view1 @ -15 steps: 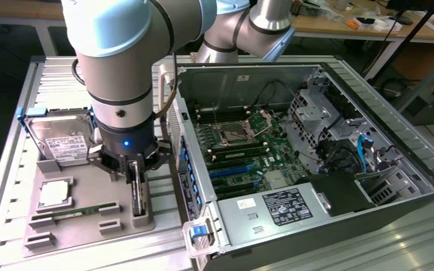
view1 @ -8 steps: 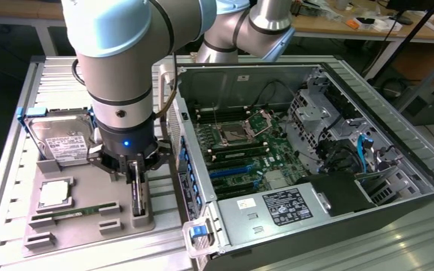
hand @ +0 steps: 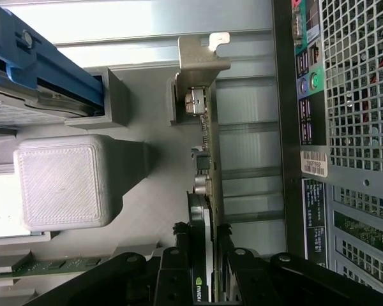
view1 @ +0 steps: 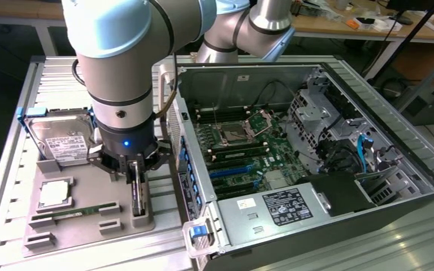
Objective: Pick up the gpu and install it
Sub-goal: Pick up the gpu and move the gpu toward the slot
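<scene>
The gpu [hand: 209, 166], set on edge in the grey holder [view1: 89, 189], is gripped by the pincer [view1: 135, 176] but not yet lifted; installation in the computer case [view1: 232, 84] is left undone.

In the exterior view the arm [view1: 119, 62] runs off the top edge and covers a corner of the hard drive [view1: 60, 141], whose label [view1: 66, 148] is too small to read. The gripper [view1: 135, 172] hides the top of the gpu [view1: 138, 199]. In the wrist view the gripper [hand: 203, 231], clamped on the gpu [hand: 210, 159], covers its near end. The frame cuts off the hard drive [hand: 19, 105], memory stick [hand: 45, 263] and case [hand: 351, 127].
</scene>
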{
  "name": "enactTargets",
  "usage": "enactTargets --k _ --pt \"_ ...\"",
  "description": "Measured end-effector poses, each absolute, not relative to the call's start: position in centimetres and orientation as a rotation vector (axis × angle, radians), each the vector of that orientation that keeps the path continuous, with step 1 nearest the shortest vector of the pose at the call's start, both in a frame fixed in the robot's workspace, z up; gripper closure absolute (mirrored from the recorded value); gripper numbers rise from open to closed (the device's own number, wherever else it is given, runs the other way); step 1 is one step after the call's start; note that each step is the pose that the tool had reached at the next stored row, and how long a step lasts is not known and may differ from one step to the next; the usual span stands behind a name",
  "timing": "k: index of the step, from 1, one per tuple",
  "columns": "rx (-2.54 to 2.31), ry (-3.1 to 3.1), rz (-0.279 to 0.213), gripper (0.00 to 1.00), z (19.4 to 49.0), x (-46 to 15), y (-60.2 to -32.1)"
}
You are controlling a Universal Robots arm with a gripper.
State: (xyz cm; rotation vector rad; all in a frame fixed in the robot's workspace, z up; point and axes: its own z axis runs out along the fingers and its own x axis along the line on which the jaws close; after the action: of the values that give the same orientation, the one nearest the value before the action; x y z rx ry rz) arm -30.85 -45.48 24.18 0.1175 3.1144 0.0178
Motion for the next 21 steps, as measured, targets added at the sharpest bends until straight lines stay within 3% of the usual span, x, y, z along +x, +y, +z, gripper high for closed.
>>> enactTargets --k 7,21 --pt "0.117 3.113 0.019 0.73 24.3 -30.8 -45.5" --pt "0.118 3.114 0.018 0.73 31.1 -30.8 -45.5"
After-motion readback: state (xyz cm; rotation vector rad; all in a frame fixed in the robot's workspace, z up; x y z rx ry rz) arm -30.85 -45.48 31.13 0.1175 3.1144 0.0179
